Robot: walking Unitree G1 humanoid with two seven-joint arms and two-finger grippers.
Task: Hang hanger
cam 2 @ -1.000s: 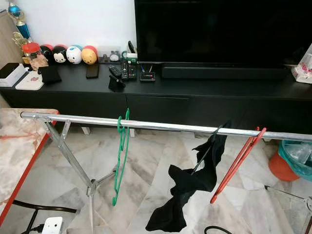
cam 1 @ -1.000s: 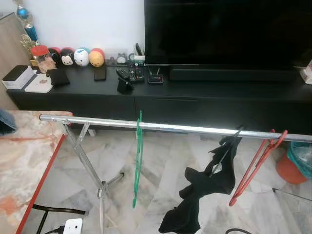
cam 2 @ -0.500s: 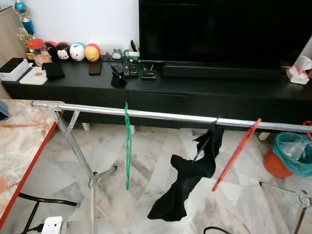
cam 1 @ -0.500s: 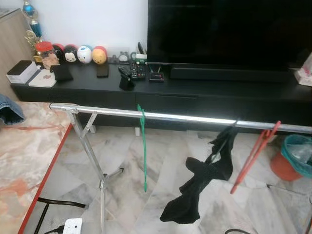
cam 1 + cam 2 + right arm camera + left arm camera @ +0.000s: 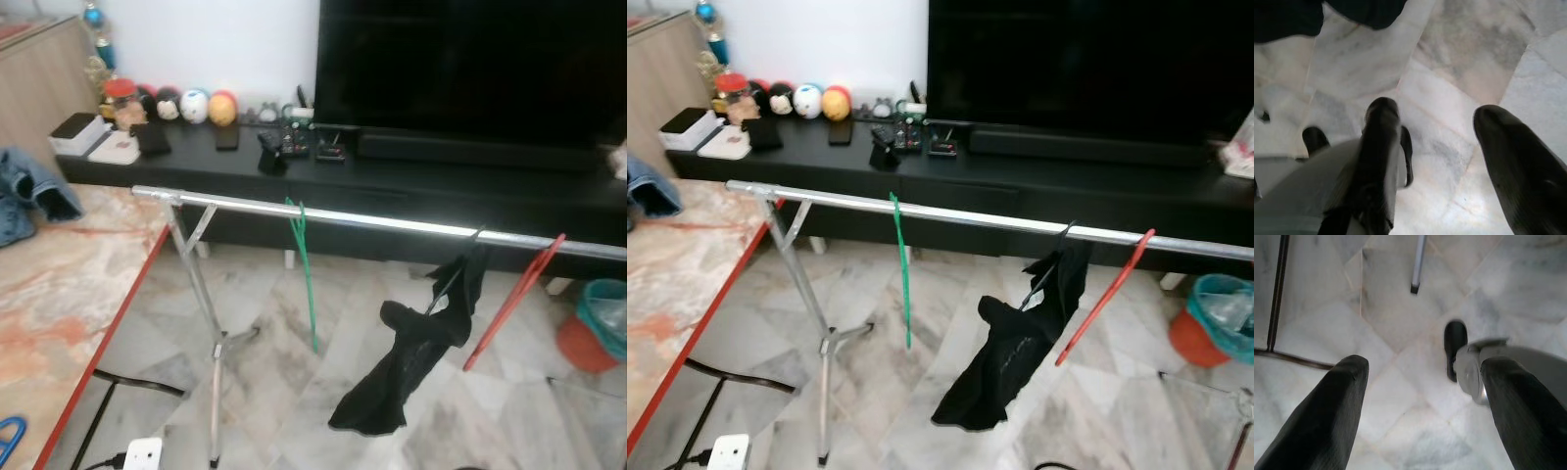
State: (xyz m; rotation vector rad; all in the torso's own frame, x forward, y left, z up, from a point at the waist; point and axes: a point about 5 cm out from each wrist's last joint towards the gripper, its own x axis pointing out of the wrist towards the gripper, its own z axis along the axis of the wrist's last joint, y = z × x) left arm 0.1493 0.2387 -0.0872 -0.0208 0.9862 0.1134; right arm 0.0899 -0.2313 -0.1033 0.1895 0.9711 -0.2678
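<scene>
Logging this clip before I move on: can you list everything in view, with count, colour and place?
Clothes rail: one, silver metal, across the middle on a folding stand.
Green hanger: one, on the rail, toward its left end.
Black garment: one, on a dark hanger near the rail's right part.
Red hanger: one, on the rail, right of the garment.
TV: one, black, on the cabinet behind.
TV cabinet: one, black, low, along the wall.
Round toys: several, mixed colours, left end of the cabinet.
Marble-pattern table: one, red edge, at left.
Denim cloth: one, blue, on the table.
Teal bin: one, far right on the floor.
Left gripper: open, over the floor.
Right gripper: open, over the floor.
</scene>
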